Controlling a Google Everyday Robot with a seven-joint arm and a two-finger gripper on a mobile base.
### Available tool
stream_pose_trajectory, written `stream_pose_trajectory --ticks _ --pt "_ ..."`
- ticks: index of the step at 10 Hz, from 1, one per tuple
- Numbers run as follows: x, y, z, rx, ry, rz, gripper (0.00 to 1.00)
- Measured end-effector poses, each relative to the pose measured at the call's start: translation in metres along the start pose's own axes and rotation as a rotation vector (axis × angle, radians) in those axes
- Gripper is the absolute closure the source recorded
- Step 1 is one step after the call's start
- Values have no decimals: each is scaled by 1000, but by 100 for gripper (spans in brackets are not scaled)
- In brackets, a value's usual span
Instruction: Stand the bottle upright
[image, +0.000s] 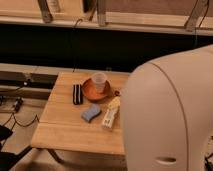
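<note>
Bottle (109, 118) lies on its side on the worktop (60, 135), just right of the blue sponge (91, 113) and close to the white robot housing (170, 110) that blocks the right of the view. Pincer not visible, probably behind that housing; can't tell if it's wide or narrow. Suggest coming from above, gripping across the slim body, pivoting it onto its base, and releasing only once it sits flat. Sponge crowds one side, housing the other. Orange plate (90, 94) with plastic cup (99, 80) and black block (77, 93) are further back, less concern.
</note>
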Motion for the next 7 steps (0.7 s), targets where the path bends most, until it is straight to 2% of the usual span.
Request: stream_pose_trajectory --ticks 4,7 --pt "12 -28 38 8 -39 56 20" --pt "23 -35 64 -14 -54 114 20"
